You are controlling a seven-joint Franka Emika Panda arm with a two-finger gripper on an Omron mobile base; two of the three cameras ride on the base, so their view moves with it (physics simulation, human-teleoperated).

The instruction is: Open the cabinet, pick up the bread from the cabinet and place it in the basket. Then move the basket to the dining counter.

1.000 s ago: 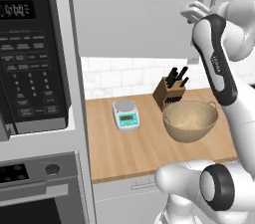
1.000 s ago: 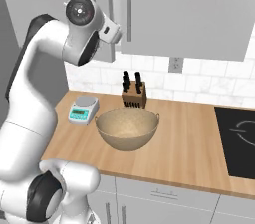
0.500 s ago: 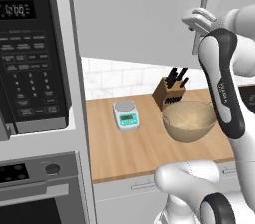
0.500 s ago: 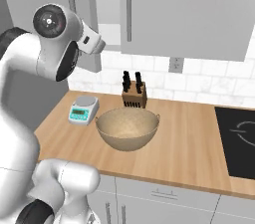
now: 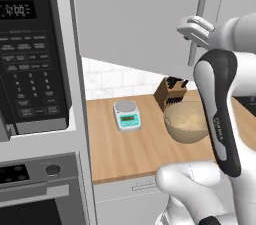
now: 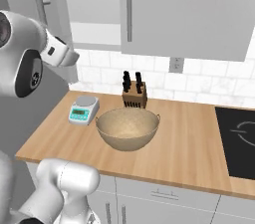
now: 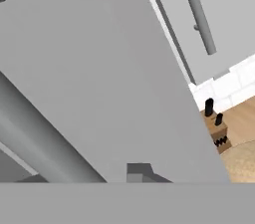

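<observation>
Two cabinet (image 6: 184, 11) doors, left one swung out, my gripper (image 5: 192, 31) at its bar handle (image 5: 197, 21).
My fingers sit at the handle, and I cannot tell from here whether they clamp it. Basket (image 6: 128, 129) rests mid-counter (image 6: 189, 138) toward the front edge, knife block (image 6: 134, 93) behind it at the wall, kitchen scale (image 6: 83, 109) toward the left end.

Even, bright rendered light, soft faint shadows, slightly blurry, no glare.
</observation>
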